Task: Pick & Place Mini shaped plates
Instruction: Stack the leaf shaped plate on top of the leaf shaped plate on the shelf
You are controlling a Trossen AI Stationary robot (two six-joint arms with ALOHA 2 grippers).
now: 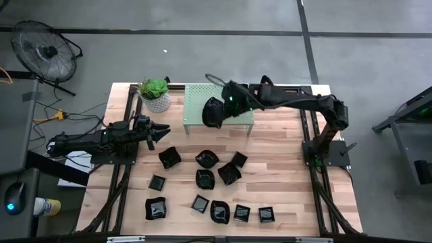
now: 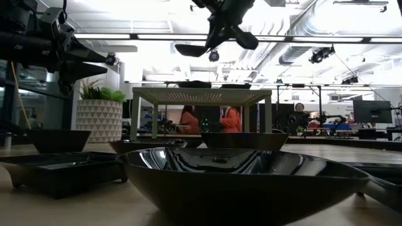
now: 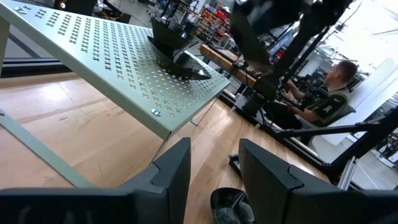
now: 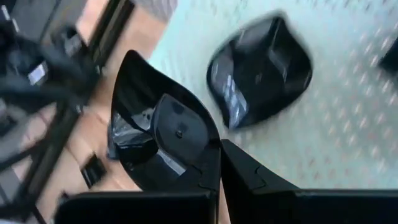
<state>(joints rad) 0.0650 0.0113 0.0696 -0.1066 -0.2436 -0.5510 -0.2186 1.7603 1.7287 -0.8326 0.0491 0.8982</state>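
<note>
Right gripper is clamped on a black plate over the perforated shelf, two plates already there. Left gripper waits apart over the bench.

Overhead, table-level and wrist views share the rack.

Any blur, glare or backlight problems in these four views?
Right wrist view: motion blur smears the plates lying on the shelf; the plate in the right gripper is sharper, with reflections. Low view: bright ceiling lights backlight the scene, the nearest plate is a dark, soft, oversized foreground. Left wrist view: window glare top right, left gripper fingers dark. High view: even, no glare.
</note>
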